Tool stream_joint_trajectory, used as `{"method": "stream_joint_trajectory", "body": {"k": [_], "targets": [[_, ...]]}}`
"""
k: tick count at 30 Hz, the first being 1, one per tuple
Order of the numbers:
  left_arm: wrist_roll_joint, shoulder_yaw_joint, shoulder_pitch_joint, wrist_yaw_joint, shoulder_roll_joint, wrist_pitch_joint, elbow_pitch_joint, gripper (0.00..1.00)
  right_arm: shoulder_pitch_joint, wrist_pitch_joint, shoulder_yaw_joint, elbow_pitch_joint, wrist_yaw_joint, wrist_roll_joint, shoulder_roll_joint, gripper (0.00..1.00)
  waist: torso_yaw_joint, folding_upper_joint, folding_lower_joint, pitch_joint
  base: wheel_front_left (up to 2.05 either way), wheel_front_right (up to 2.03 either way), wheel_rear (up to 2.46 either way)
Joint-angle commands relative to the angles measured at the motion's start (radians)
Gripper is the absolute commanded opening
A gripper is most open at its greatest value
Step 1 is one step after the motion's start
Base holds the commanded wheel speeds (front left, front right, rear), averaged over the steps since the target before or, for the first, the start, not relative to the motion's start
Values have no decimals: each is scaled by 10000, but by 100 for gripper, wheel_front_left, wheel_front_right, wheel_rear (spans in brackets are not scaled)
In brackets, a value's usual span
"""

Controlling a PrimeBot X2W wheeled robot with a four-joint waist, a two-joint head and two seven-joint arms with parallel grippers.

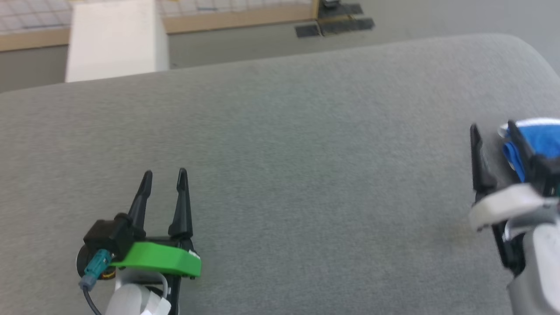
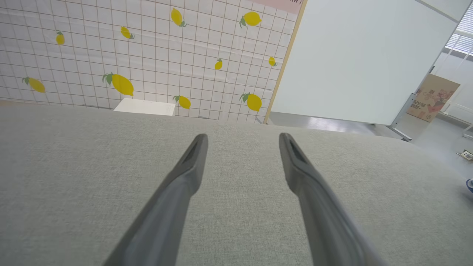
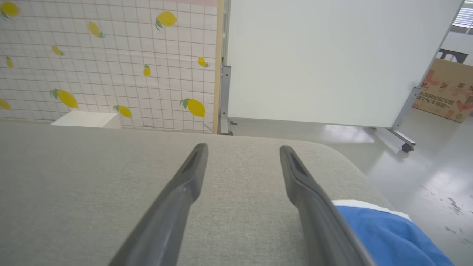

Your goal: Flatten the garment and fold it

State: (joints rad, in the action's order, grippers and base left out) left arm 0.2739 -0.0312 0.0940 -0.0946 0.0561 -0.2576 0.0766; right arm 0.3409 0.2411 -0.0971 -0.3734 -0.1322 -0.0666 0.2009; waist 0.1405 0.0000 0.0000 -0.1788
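Your right gripper [image 1: 492, 126] sits at 3 o'clock in the head view, and its two dark fingers stand well apart with nothing between them: it is released. The garment [image 1: 540, 140], bright blue with a white edge, lies bunched on the grey padded surface [image 1: 306, 153] at the gripper's own 3 o'clock, just outside the outer finger and cut off by the frame's right edge. Part of that finger crosses in front of the blue cloth, so you cannot tell whether the two touch.

In the right wrist view the gripper [image 3: 242, 147] shows bare grey padding in its gap. The garment [image 3: 388, 236] lies at 5 o'clock, against the outer side of the right-hand finger, its white trim along the top. It rests close to the surface's rounded corner.

Your left gripper [image 1: 165, 173] is at 7 o'clock in the head view, well apart from the garment, fingers spread and holding nothing. A small tip of blue [image 2: 470, 184] shows at 3 o'clock in the left wrist view.

At 2 o'clock in both wrist views stands a cardboard box [image 3: 447, 90] with red printed graphics and some characters, too small to read. No tag or label is visible on the garment.
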Motion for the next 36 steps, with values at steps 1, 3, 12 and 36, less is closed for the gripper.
{"method": "stream_joint_trajectory", "body": {"k": [1,3,12,36], "targets": [[-45,7,-199,10,-42,-40,-14,100,-450,103,-27,400,15,9,-194,100,-1220,0,0,1205,0,0,0],[-83,-29,-408,-4,-49,-40,-4,100,-1225,132,-97,1187,15,83,-546,100,-1367,0,0,1364,0,0,0],[-287,-282,-942,-23,-56,-41,100,100,-3352,175,-223,2921,15,416,-1379,100,-1583,0,0,1716,0,0,0],[-96,-732,-1181,134,-10,10,267,0,-4284,56,-291,3511,0,25,-1480,0,-1710,0,0,1948,0,0,0]]}}
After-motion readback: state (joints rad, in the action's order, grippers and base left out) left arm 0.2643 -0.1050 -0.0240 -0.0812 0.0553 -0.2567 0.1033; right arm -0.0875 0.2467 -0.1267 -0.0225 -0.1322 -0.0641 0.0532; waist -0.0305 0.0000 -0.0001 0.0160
